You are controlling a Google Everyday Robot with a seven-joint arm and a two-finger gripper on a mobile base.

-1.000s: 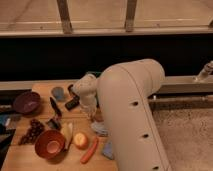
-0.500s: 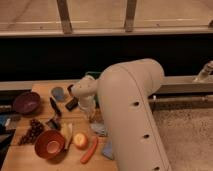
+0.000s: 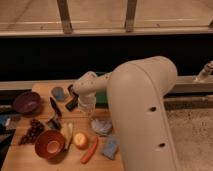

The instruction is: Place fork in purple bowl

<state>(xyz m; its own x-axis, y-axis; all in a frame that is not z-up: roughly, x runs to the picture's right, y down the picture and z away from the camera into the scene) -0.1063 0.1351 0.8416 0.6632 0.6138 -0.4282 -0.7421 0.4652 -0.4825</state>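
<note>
Wooden table [image 3: 43, 92] carried the purple bowl [image 3: 26, 102] at its left end, apart from the claw [image 3: 72, 103], pressed together mid-table; the fork could not be made out.

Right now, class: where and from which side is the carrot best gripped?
Probably mid-length, from straight above, pinching across its narrow width: the carrot lies flat and slanted on the table. The claw, shut, hangs farther back beside the black-handled utensil.
</note>
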